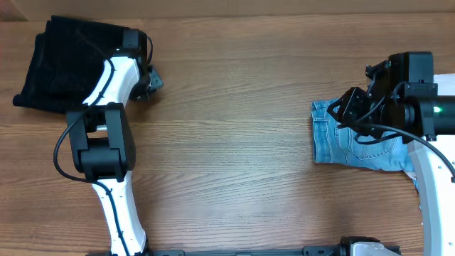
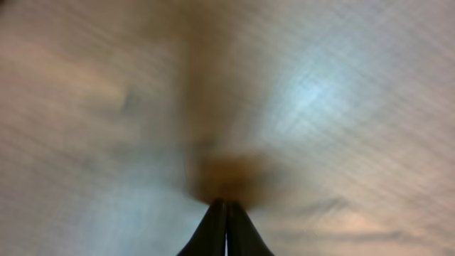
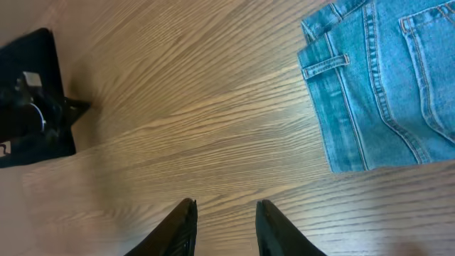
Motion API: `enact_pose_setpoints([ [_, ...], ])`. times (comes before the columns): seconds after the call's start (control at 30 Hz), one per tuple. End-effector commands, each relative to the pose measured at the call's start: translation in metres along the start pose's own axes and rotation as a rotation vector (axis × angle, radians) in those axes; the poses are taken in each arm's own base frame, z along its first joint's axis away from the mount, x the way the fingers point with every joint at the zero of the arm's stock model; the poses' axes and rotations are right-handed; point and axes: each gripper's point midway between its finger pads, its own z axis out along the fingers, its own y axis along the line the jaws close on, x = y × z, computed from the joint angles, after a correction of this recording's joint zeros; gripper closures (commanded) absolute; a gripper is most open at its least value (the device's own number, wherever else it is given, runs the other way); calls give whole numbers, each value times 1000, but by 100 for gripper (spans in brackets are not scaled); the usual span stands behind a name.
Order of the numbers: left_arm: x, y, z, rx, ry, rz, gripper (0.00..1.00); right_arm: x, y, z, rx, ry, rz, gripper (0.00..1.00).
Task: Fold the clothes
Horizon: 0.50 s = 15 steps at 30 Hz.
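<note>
Wooden table (image 1: 227, 142) is shared by both arms. The left gripper (image 2: 226, 229) is pressed together on nothing, with the black garment (image 1: 60, 64) just beside it. The right gripper (image 3: 224, 227) is held apart, empty, and the denim (image 3: 384, 78) lies ahead-right. The denim could be bunched if only one layer is pinched.

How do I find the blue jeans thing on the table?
On the brown wooden table, go to the right edge. Lying flat there is light-blue denim clothing with stitched pockets. The only other cloth is a black knit garment at the far left corner.
</note>
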Motion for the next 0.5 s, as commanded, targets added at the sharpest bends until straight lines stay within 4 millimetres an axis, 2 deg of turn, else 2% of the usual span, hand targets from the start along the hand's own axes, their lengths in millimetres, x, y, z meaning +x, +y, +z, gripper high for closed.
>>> enact_pose_setpoints([
  [0.0,-23,-11,7,23,-103,185,96,2,0,-4,-2,-2,-1,69],
  [0.13,-58,-22,-1,45,-247,213,96,3,0,-4,-1,0,1,69],
  [0.17,-73,-18,-7,9,-306,219,96,4,-1,-4,1,6,6,69],
  [0.23,-89,-13,-16,-16,-354,207,96,4,-1,-4,2,7,7,69],
  [0.37,-133,-7,-59,20,-441,178,96,0,1,-4,-6,-9,5,69],
  [0.47,-150,-7,-107,53,-453,168,96,-3,2,-4,-11,-20,0,68],
])
